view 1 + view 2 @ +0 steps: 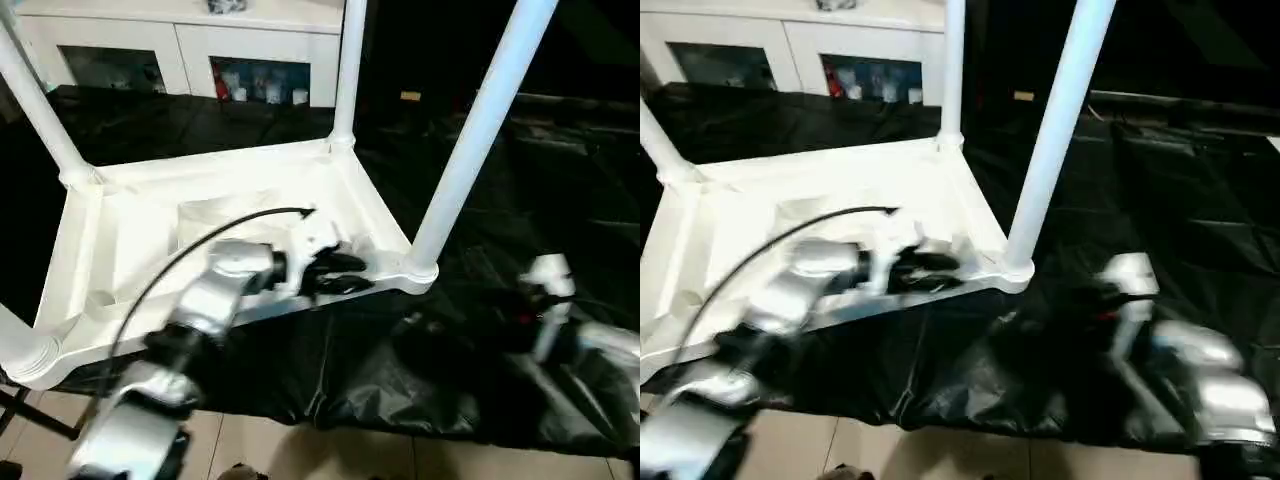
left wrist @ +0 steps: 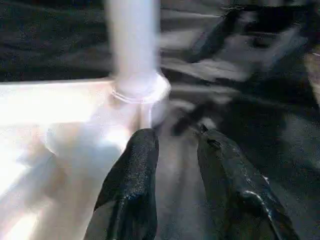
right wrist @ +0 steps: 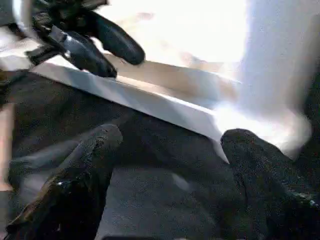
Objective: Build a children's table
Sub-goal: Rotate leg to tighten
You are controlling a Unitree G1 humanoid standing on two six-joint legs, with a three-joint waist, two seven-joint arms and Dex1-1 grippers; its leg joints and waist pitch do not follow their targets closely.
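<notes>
The children's table [image 1: 240,200] lies upside down across the left and centre of the frame on a surface [image 1: 560,200] draped in black sheeting, its legs standing upward. The left gripper [image 1: 338,272] sits at the tabletop's near edge, lower centre, beside the corner leg [image 1: 478,130], its fingers [image 2: 131,175] slightly apart and holding nothing. The right gripper [image 3: 170,145], lower right over the sheeting, has its fingers [image 3: 90,160] spread wide. A white cabinet [image 1: 180,50] stands at upper left.

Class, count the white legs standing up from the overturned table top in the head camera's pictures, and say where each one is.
4. Far-left leg, far-right leg, near-right leg, and a near-left leg cut off at the picture's edge, each at a corner of the table top.
</notes>
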